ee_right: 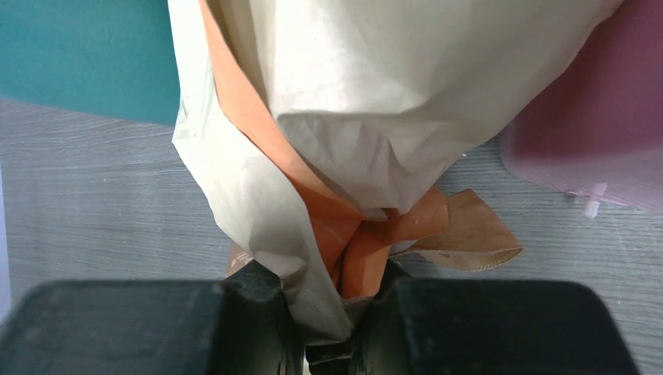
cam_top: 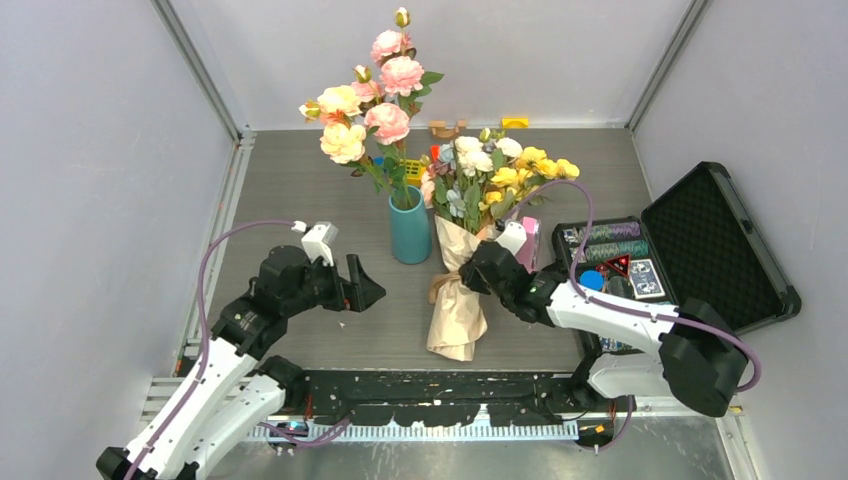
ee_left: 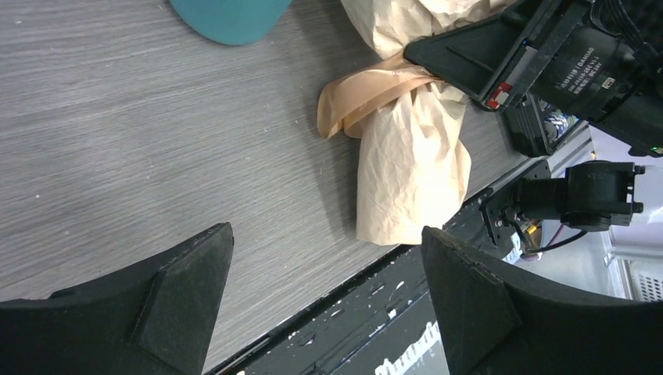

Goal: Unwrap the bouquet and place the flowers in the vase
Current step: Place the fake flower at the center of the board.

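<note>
Top view: one bouquet [cam_top: 458, 310] rests on the desk [cam_top: 300, 190] just beside one vase [cam_top: 409, 232]. Left wrist view: the left jaws stand released. Right wrist view: the right jaws clench the bouquet's paper by one ribbon [ee_right: 469, 234].

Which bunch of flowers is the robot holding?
The small yellow and white bunch wrapped in tan paper; the right hand pinches its wrapping. The tall pink roses stand in the blue vase.
</note>
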You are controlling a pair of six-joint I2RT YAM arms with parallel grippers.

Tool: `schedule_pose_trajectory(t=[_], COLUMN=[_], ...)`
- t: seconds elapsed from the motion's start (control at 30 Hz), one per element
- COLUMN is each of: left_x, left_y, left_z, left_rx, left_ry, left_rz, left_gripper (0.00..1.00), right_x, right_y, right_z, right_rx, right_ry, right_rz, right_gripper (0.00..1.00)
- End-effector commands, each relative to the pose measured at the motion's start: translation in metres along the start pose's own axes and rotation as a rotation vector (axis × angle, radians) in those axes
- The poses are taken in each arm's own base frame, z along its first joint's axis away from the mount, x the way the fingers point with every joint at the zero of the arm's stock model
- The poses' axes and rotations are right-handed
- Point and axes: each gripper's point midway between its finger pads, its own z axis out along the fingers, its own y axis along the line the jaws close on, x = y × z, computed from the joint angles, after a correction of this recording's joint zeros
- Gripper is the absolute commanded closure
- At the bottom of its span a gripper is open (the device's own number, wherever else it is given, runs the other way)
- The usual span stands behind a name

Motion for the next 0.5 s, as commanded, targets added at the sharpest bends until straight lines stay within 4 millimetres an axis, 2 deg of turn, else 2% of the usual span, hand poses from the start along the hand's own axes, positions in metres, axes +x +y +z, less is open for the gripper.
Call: schedule_pose_trajectory(t=[0.0, 0.1, 0.2, 0.27, 0.47], left_x=[-0.008, -0.003, 0.000, 0.003, 0.012], left_y=[-0.011, -0.014, -0.021, -0.024, -0.027], left_z=[0.002, 0.005, 0.005, 0.005, 0.011], left_rx=[0.049, 0.067, 0.094, 0.110, 0.140], left_ry=[-0.051, -0.038, -0.025, -0.022, -0.033], left_rz=[-0.006, -0.005, 0.003, 0.007, -0.038], left_gripper=[0.08, 0.08, 0.08, 0.08, 0.08], right_x=[-0.029, -0.024, -0.027, -0.029, -0.028], right_y=[0.026, 0.022, 0.026, 0.028, 0.023], right_z=[0.004, 0.009, 0.006, 0.002, -0.016], right_rx=[-0.068, -0.050, -0.067, -0.078, -0.073], right_ry=[-0.121, -0.097, -0.094, -0.096, -0.048], right_rz=[0.084, 0.079, 0.071, 0.061, -0.001], right_gripper=[1.00, 0.96, 0.71, 0.60, 0.41])
